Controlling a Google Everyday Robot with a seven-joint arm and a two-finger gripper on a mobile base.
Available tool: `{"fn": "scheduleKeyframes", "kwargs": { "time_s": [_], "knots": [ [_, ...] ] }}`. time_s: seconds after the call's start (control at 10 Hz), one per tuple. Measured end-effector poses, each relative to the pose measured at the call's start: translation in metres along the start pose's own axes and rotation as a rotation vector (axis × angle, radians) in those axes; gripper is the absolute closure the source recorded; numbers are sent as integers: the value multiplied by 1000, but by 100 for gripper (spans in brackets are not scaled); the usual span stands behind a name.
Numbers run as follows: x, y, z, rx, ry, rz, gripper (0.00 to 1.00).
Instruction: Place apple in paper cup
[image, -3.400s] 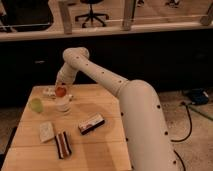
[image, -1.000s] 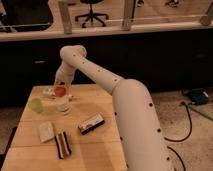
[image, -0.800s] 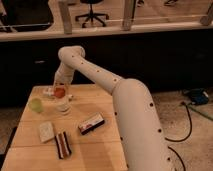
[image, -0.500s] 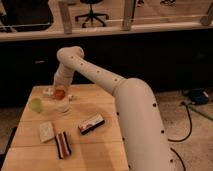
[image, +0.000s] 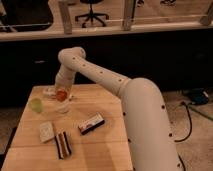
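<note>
The apple (image: 61, 95) is small and red-orange, and it sits at the tip of my gripper (image: 61, 93), right over the mouth of the paper cup (image: 62, 105). The short white cup stands upright near the back left of the wooden table (image: 107, 145). The gripper reaches down from the white arm (image: 100, 77) and is opening around the apple. The gripper and apple hide the cup's rim, so I cannot tell whether the apple touches it.
A pale yellow-green round object (image: 35, 104) lies just left of the cup. A dark snack bar (image: 91, 123), a pale packet (image: 46, 131) and a brown bar (image: 63, 144) lie on the front half of the table. A dark counter runs behind.
The arm's upper part has shifted slightly left. The apple and gripper have stayed over the cup, moving sideways only a little.
</note>
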Motion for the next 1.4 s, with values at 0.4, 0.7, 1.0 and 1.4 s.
{"fn": "scheduleKeyframes", "kwargs": {
  "time_s": [0.4, 0.7, 1.0, 1.4],
  "knots": [
    [-4, 1, -1, -4, -7, -2, 24],
    [-3, 5, -1, -3, -12, -7, 20],
    [-5, 9, -3, 5, -12, -8, 20],
    [-6, 13, -5, 22, -19, -21, 20]
  ]
}}
